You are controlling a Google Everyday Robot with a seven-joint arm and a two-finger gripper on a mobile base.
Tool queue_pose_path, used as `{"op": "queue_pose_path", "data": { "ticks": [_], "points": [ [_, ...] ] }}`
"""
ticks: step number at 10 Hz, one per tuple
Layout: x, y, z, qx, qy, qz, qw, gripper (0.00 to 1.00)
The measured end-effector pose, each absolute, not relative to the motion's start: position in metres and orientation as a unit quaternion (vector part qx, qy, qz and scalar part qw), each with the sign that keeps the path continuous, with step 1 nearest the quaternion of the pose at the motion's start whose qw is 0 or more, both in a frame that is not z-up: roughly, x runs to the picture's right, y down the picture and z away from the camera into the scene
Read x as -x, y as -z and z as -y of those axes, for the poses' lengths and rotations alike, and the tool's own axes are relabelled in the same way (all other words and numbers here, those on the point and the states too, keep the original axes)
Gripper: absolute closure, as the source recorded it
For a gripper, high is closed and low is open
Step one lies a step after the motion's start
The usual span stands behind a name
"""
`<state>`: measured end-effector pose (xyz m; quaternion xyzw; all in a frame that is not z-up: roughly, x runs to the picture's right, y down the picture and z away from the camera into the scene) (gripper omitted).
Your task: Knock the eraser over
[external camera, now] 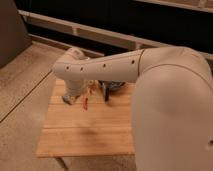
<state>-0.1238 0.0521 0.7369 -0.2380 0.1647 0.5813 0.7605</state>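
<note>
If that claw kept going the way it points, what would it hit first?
The gripper points down, so probably the wooden table, just beside the red stick. The eraser sits off to the side, though depth is unclear.
</note>
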Motion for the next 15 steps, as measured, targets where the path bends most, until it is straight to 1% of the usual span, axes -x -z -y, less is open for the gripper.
{"op": "queue_pose_path", "data": {
  "ticks": [3, 8, 10, 13, 15],
  "points": [
    [0.097, -0.753, -0.037, 0.256, -0.578, -0.157, 0.758, 0.35],
    [0.067, -0.768, -0.003, 0.253, -0.551, -0.127, 0.785, 0.35],
    [0.068, -0.775, -0.002, 0.266, -0.550, -0.110, 0.784, 0.35],
    [0.073, -0.790, -0.022, 0.299, -0.543, -0.100, 0.778, 0.35],
    [0.054, -0.796, -0.036, 0.306, -0.548, -0.115, 0.770, 0.35]
  ]
}}
